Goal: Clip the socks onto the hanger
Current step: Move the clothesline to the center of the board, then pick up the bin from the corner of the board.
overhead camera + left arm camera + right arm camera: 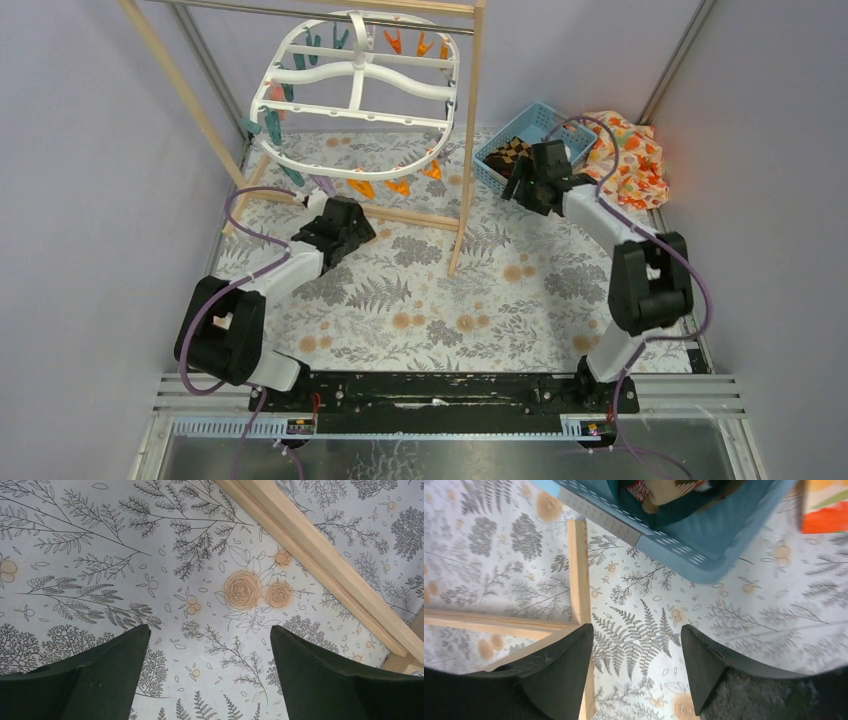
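Grey walls (90, 150), fern-print tablecloth (430, 290). The brown checked sock (511, 153) lies in the blue plastic basket (704, 535) just beyond your right gripper (636, 636). Your left gripper (210, 635) sits near the white oval plastic hanger (356, 68). Both gape.

Black-jointed, white-linked arms (295, 268), looping purple cables (229, 207), dark tapered fingers (100, 675).

1. I saw the hanger (355, 85) hung from the top rail of the rack (467, 130), over the table's (430, 300) far left part.
2. The basket (548, 118) sat to the right of the rack's post, at the far right, with a sock (511, 153) in it.
3. The cloth (632, 160) lay just right of the basket.
4. My left gripper (210, 630) hung before the rack's base rail; my right gripper (636, 630) hung just before the basket.
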Robot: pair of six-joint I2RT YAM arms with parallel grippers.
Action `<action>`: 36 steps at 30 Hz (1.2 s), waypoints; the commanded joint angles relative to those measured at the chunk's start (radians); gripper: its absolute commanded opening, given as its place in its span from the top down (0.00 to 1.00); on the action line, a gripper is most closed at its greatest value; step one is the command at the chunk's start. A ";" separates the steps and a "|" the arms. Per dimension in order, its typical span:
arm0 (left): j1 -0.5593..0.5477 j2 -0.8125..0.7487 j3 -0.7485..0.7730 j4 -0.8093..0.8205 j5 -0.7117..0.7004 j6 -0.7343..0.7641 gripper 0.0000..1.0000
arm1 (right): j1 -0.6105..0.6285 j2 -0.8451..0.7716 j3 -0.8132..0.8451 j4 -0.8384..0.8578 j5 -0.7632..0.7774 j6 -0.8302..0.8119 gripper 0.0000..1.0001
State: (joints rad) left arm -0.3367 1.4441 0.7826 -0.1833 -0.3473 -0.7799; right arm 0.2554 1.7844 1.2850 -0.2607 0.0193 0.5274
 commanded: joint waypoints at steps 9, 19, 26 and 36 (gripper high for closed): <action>-0.048 -0.045 -0.003 0.020 -0.004 -0.028 0.02 | -0.096 0.013 0.238 -0.232 0.250 -0.110 0.34; -0.071 -0.174 -0.027 -0.028 -0.063 -0.013 0.01 | -0.120 0.129 0.272 -0.238 0.200 -0.053 0.38; -0.093 -0.191 -0.029 -0.029 -0.053 -0.017 0.02 | -0.132 0.177 0.255 -0.209 0.138 -0.029 0.40; -0.101 -0.274 -0.074 -0.041 -0.057 -0.004 0.01 | -0.150 0.242 0.245 -0.160 0.091 0.001 0.86</action>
State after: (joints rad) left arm -0.4267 1.1988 0.7258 -0.2157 -0.3740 -0.7940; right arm 0.1120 2.0369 1.5284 -0.4358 0.1333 0.5117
